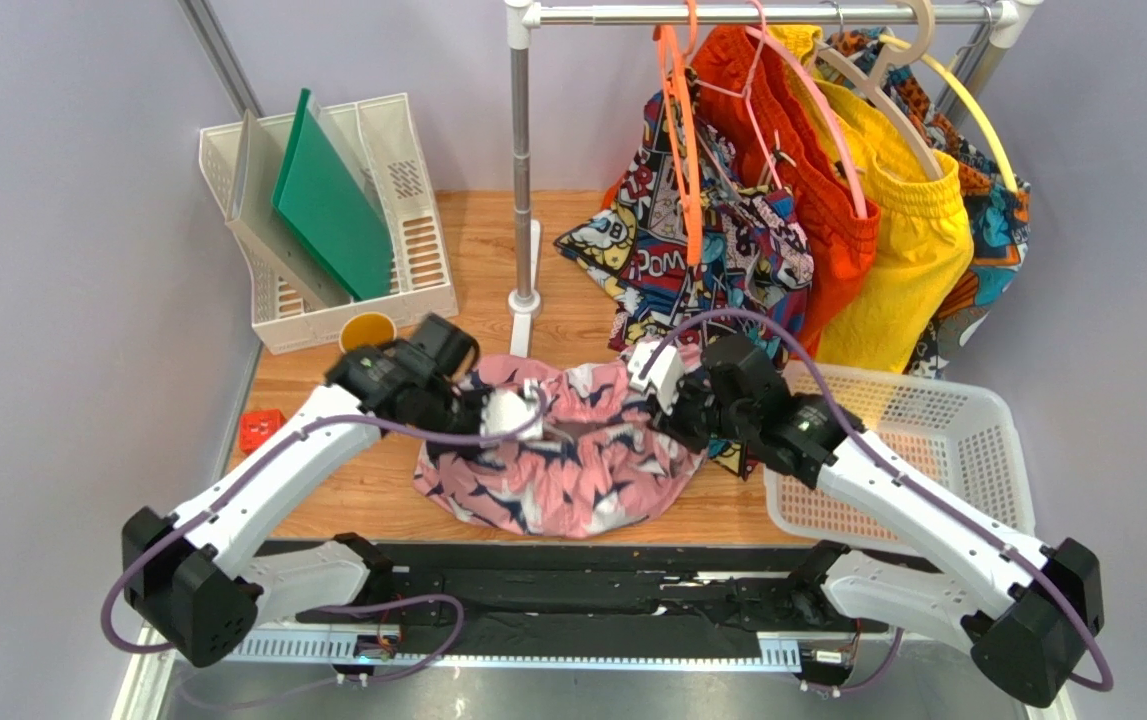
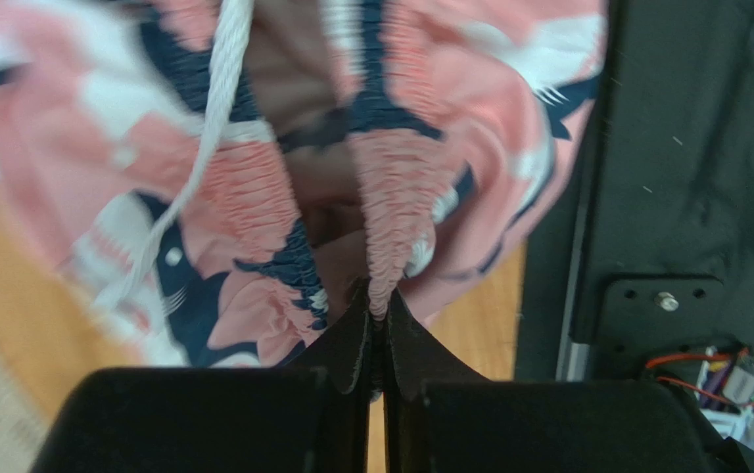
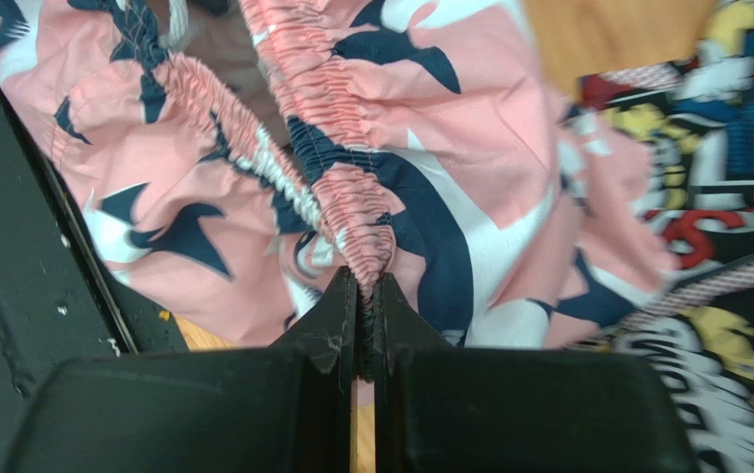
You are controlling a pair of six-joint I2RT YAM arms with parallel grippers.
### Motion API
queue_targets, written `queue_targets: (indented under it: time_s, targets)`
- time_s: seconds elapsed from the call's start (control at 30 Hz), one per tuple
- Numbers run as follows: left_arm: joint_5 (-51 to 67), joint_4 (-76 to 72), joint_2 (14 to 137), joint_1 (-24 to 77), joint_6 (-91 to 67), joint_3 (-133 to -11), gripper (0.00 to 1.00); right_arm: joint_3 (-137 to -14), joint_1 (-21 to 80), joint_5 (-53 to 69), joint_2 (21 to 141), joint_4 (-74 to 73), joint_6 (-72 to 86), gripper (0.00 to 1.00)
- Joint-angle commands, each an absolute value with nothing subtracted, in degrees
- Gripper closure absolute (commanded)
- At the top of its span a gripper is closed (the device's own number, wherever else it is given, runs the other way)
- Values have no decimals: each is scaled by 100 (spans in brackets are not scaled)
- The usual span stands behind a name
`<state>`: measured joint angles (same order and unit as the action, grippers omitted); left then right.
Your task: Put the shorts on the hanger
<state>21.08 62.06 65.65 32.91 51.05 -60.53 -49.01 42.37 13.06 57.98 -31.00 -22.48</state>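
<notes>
The pink shorts [image 1: 572, 458] with navy and white print hang in a bunch between my two grippers over the table's near middle. My left gripper [image 1: 512, 417] is shut on the left end of the elastic waistband [image 2: 381, 197]. My right gripper [image 1: 654, 372] is shut on the right end of the waistband [image 3: 351, 212]. A white drawstring [image 2: 223, 89] dangles in the left wrist view. The orange hanger [image 1: 680, 128] hangs on the rail [image 1: 775, 12] at the back, in front of the comic-print shorts [image 1: 692, 240], apart from both grippers.
Orange shorts [image 1: 790, 150], yellow shorts [image 1: 917, 240] and other hangers hang on the rail. The rack's post [image 1: 521, 165] stands behind the pink shorts. A white basket [image 1: 955, 435] sits at right. A white file rack [image 1: 324, 210], a yellow cup [image 1: 369, 330] and a small red object [image 1: 259, 431] are at left.
</notes>
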Motion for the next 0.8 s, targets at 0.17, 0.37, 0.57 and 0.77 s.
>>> queue_targets:
  time_s: [0.17,0.37,0.57,0.77]
  targets:
    - [2418,5511,6266,4306,5600,-4728,85,-4070,4465,1907,5766,-2302,-2654,89]
    - [2661,6168,5908,4097,4959,-5711,35,-4929,4482,1872,5107,-3643,-2619,19]
    - [3164,6829,5792,3323,4334,-7635,24,-6862,4482,1723,4808,-5035,-2102,12]
    - [3050,6373,6029,3094,3253,-8946,19,-8497,4412,511,5262,-4765,-812,17]
